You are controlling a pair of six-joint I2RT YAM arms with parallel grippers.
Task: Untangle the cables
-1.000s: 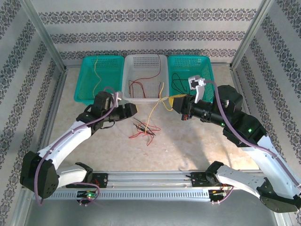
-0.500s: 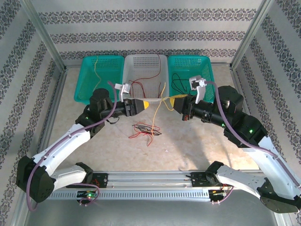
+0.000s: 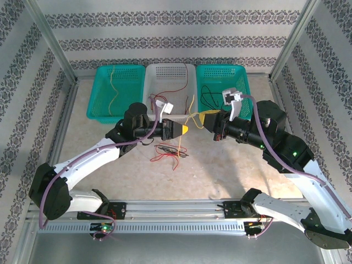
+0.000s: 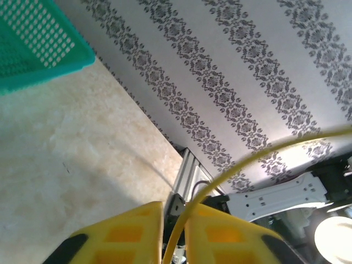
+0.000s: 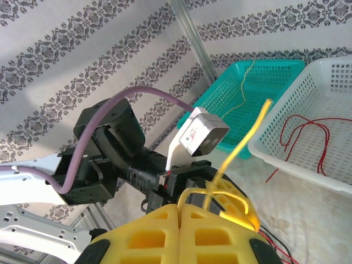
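A slack yellow cable (image 3: 192, 114) runs between my two grippers above the table's middle. My left gripper (image 3: 185, 129) points right; its yellow fingers (image 4: 126, 231) are closed on the yellow cable (image 4: 242, 168), which rises between them. My right gripper (image 3: 202, 118) faces it a few centimetres away. Its jaws (image 5: 180, 208) are pressed together on the same yellow cable (image 5: 242, 146), which loops out of the seam and climbs toward the baskets. Below both, a small tangle of red, black and yellow cables (image 3: 170, 151) lies on the table.
Three baskets line the back edge. The left teal basket (image 3: 102, 91) holds a yellow cable, the white basket (image 3: 151, 82) holds red cables (image 5: 308, 129), and the right teal basket (image 3: 242, 80) holds black cables. Metal frame posts and patterned walls enclose the table.
My left arm has swung right, up to the right gripper, and its jaws have closed on the yellow cable. The right arm has held still.
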